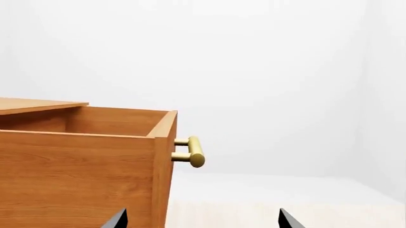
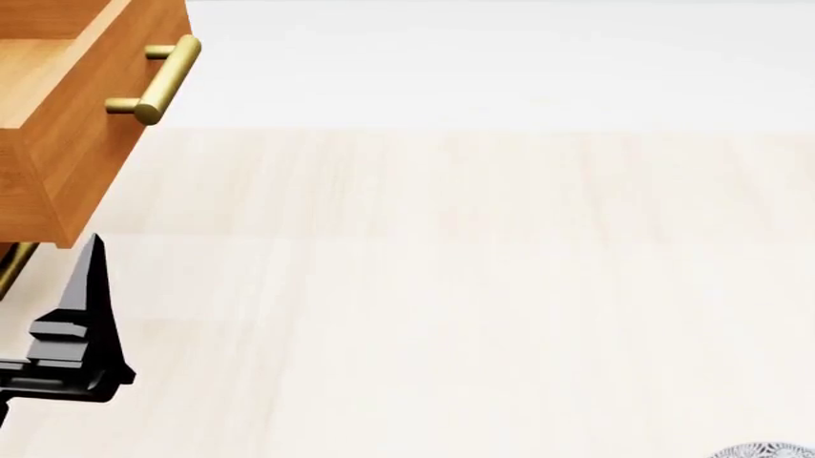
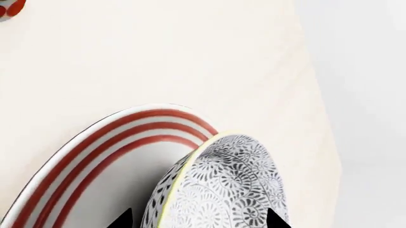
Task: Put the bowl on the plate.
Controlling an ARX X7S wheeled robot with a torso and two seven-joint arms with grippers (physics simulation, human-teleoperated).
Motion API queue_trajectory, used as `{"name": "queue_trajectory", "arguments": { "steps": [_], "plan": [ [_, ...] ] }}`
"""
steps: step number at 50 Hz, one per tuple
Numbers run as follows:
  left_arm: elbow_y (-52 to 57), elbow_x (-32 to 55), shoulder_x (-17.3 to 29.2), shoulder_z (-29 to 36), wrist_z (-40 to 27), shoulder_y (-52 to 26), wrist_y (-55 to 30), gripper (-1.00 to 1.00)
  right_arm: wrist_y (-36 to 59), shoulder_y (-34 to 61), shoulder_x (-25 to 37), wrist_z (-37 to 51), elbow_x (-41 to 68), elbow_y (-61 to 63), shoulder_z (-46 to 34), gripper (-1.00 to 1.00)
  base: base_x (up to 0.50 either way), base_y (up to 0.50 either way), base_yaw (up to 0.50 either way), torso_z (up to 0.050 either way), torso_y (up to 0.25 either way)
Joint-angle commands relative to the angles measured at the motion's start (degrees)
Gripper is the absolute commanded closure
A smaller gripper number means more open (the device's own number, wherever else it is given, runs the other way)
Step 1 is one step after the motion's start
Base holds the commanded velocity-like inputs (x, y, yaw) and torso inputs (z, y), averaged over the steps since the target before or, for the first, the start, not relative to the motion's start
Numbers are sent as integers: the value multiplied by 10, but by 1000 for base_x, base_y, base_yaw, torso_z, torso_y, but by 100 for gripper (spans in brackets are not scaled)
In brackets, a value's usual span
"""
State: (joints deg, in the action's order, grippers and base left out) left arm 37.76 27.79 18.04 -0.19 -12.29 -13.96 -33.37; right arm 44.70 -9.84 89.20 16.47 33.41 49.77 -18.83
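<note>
The bowl (image 3: 228, 190), white with a dense grey-black floral pattern and a pale rim, fills the space between my right gripper's (image 3: 199, 219) two dark fingertips. They stand wide apart, one beside the bowl's outer wall and one over its far side, so the gripper is open. Behind the bowl lies the plate (image 3: 95, 152), white with red rings. The bowl covers the plate's near end, and I cannot tell whether it rests on it. The head view shows only a sliver of the bowl (image 2: 768, 450) at its lower right edge. My left gripper (image 1: 203, 219) is open and empty beside a wooden drawer.
An open wooden drawer (image 1: 82, 166) with a brass handle (image 1: 195, 152) juts out at the left; it also shows in the head view as the drawer (image 2: 64, 114). A red can (image 3: 7, 7) shows at a corner of the right wrist view. The pale table's edge (image 3: 320, 142) runs near the bowl.
</note>
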Motion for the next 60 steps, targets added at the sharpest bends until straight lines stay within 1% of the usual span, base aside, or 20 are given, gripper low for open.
{"name": "queue_trajectory", "arguments": {
  "steps": [1,7,10,14,15,24,26,27,29,31,33,34,37,40,42,44,45,49,52,60],
  "plan": [
    [4,3,3,2,-3,0,0,-100,109,77,8,-34,75,102,81,-100,0,0,0,0,0],
    [6,6,2,3,-3,2,2,-100,90,91,8,-39,64,102,98,-100,0,0,0,0,0],
    [4,10,0,3,-1,4,5,-100,48,94,8,-7,59,102,102,-100,0,0,0,0,0],
    [3,15,-1,1,4,9,13,-100,-56,69,8,79,27,102,78,-100,0,0,0,0,0],
    [4,19,-2,-2,7,11,18,-100,-104,50,8,113,-4,102,60,-100,0,0,0,0,0],
    [6,49,-7,-25,28,36,51,-100,-286,-18,5,279,-120,102,-7,-100,0,0,0,0,0],
    [5,52,-8,-27,30,38,54,-100,-288,-15,-13,274,-140,101,-12,-100,0,0,0,0,0],
    [2,55,-11,-30,37,44,64,-100,-314,4,-73,262,-158,93,-17,-100,0,0,0,0,0],
    [3,68,-13,-34,52,56,78,-100,-350,22,-136,243,-174,60,-31,-100,0,0,0,0,0],
    [-1,75,-16,-36,67,68,95,-100,-382,36,-187,221,-189,19,-52,-100,0,0,0,0,0],
    [-6,78,-19,-37,77,75,108,-100,-416,38,-211,218,-192,-5,-57,-100,0,0,0,0,0],
    [-15,84,-24,-41,91,84,124,-100,-461,40,-239,202,-193,-36,-70,-100,0,0,0,0,0],
    [-36,110,-29,-48,110,92,133,-100,-524,48,-284,173,-183,-94,-88,-100,0,0,0,0,0],
    [-84,84,-42,-40,145,108,179,-100,-624,64,-355,120,-151,-188,-115,-100,0,0,0,0,0],
    [-95,81,-44,-38,150,111,186,-100,-647,66,-369,111,-144,-207,-118,-100,0,0,0,0,0],
    [-124,75,-48,-33,173,121,206,-100,-700,76,-408,72,-116,-262,-132,-100,0,0,0,0,0],
    [-137,75,-49,-29,198,131,226,-100,-726,83,-427,37,-58,-291,-143,-100,0,0,0,0,0],
    [-172,84,-52,-22,235,148,245,-100,-780,92,-477,-21,3,-356,-158,-100,0,0,0,0,0],
    [-204,91,-54,-19,243,151,242,-100,-795,96,-500,-65,77,-389,-171,-100,0,0,0,0,0],
    [-274,64,-65,-4,267,159,275,-100,-816,99,-544,-154,171,-459,-191,-100,0,0,0,0,0]
  ]
}}
